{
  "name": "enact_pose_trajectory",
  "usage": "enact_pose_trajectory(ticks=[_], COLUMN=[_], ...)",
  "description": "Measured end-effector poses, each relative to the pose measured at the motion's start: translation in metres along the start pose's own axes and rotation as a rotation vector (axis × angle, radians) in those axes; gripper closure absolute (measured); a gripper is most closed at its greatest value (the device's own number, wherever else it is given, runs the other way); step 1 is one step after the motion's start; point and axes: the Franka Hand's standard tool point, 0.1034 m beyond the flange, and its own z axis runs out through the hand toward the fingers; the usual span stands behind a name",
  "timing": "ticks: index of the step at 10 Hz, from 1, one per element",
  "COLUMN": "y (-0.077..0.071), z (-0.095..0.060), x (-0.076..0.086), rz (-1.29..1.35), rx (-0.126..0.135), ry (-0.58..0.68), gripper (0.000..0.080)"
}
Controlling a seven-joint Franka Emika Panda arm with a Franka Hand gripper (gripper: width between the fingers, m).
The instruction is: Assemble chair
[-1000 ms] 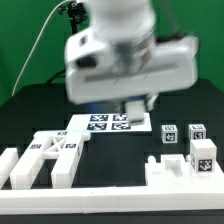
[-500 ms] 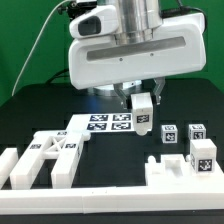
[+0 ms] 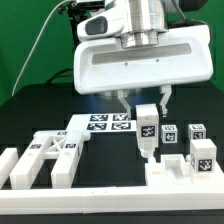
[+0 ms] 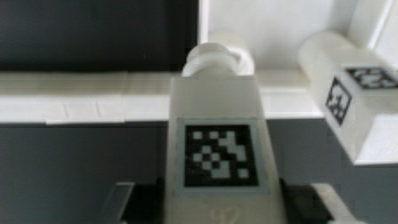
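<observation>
Above black table (image 3: 28, 115), end effector (image 3: 145, 108) clamps a white chair leg (image 3: 147, 135), long axis upright, peg end down

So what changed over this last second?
The white bar, clamped in the fingers, travelled down and toward the exterior view's right, nearing the blocky part in front. The loose parts at that view's left, the two cubes and the marker board stayed put.
</observation>
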Motion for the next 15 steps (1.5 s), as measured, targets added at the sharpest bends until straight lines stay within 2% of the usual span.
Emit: enact_pose_trajectory(ticks=[2, 4, 6, 8, 11, 15], y=[0.008, 0.004, -0.013, -0.03, -0.026, -0.02], z=[0.003, 0.005, 0.009, 0.017, 0.025, 0.029], x=[-0.007, -0.009, -0.015, -0.022, -0.028, -0.023], rz=[-0.011, -0.005, -0.005, -0.001, -0.003, 0.001], rx=[-0.037, -0.028, -0.002, 0.011, 0.005, -0.004], ry=[0.093, 0.07, 0.031, 0.029, 0.018, 0.037], gripper=[0.0514, 0.0514, 0.0514, 0.0514, 0.0514, 0.0514])
